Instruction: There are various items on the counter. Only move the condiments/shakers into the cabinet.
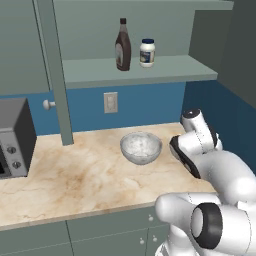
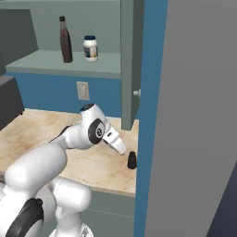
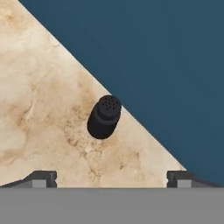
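The small black shaker stands upright on the beige counter near its right end, close to the blue wall. My gripper hovers above it, open, with its fingertips wide apart and nothing between them. In the right base view the hand angles down toward the shaker, a short way off it. On the cabinet shelf the brown syrup bottle and the white blue-lidded jar stand side by side. The clear glass bowl rests on the counter.
A grey microwave sits at the counter's left end. The open cabinet door's narrow edge hangs down over the counter left of the bowl. A wall outlet is on the blue backsplash. A tall grey panel bounds the counter's right end.
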